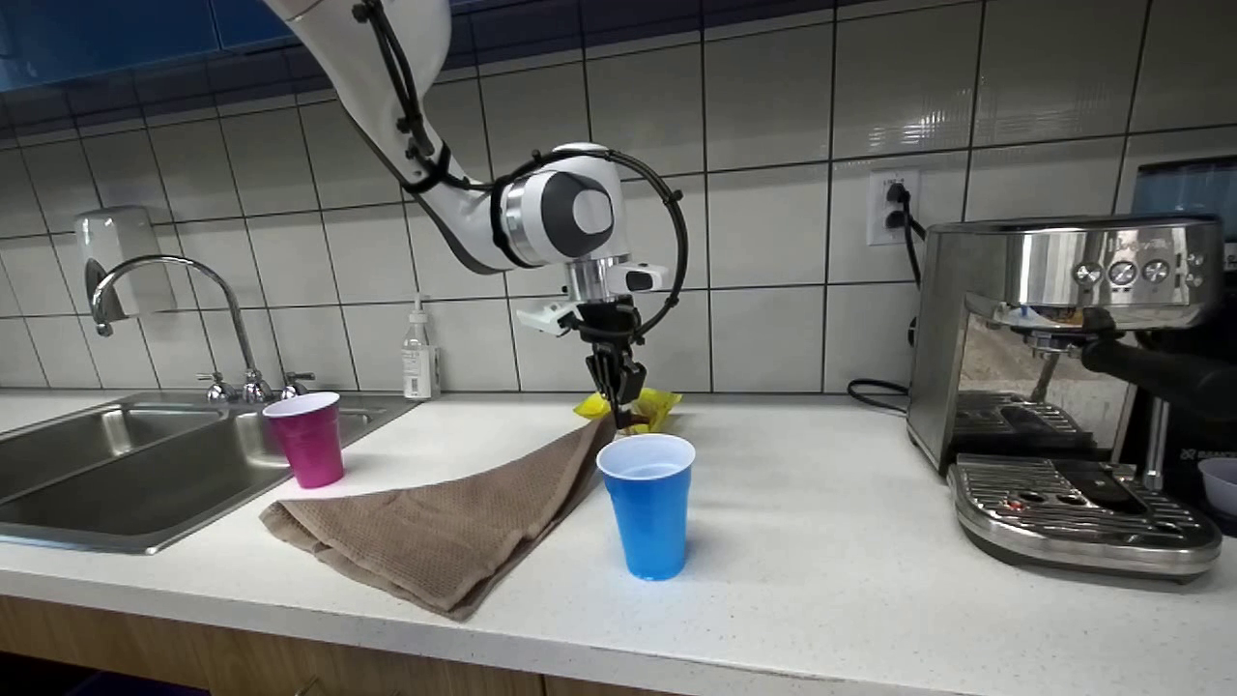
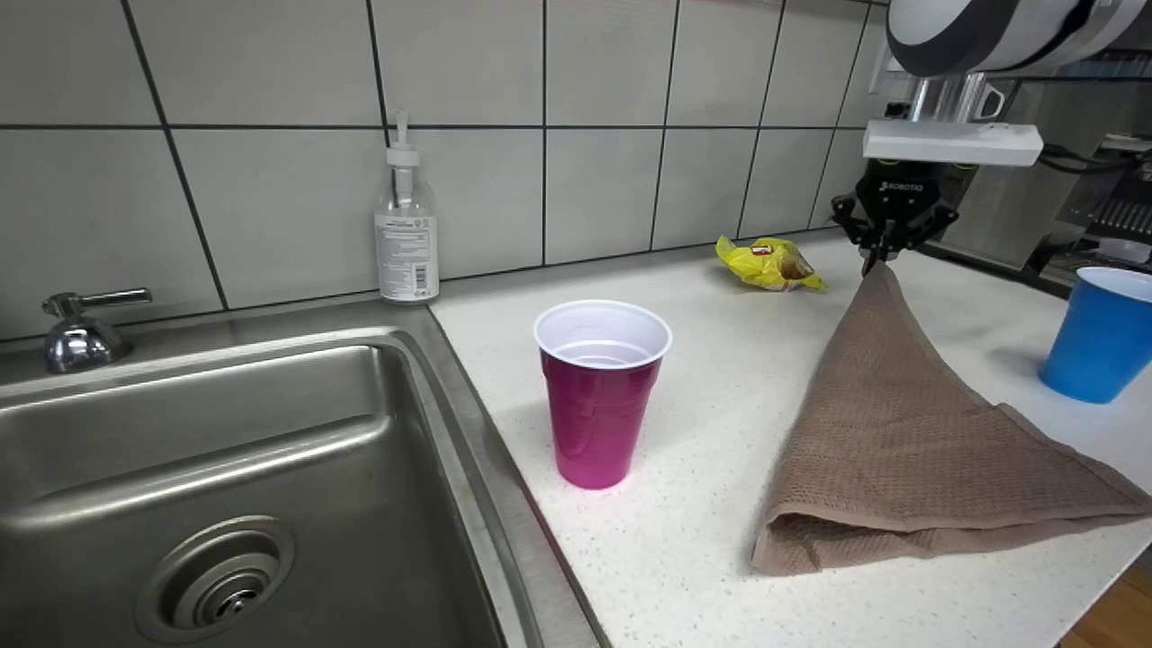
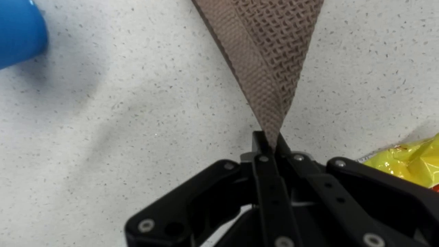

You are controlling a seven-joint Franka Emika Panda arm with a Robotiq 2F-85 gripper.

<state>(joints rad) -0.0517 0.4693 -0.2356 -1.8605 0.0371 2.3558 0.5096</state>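
A tiled wall (image 1: 768, 227) is shown behind a pale, speckled countertop (image 1: 821, 599), by which much of the lower part of an exterior view is filled. At the left, a steel sink (image 2: 378, 531) is set into the countertop. From the upper left, a white robot arm (image 1: 459, 220) is extended toward the centre. The right side is occupied by a metal coffee machine (image 1: 1063, 256). At the lower right of an exterior view, a brown towel (image 2: 918, 459) is laid on the countertop; most of it is spread in folded layers, while its far corner is held raised in a narrow point. By this corner it is gripped in the black gripper (image 3: 271, 141), whose jaws are clamped on it just below the centre of the wrist view. A blue cup (image 1: 649, 522) is stood upright at the lower centre. A magenta cup (image 2: 601, 414) is placed upright beside the sink, at the centre. Above left, a clear pump bottle (image 2: 407, 252) is set. A crumpled yellow packet (image 2: 769, 263) is seen near the gripper, at the upper right.
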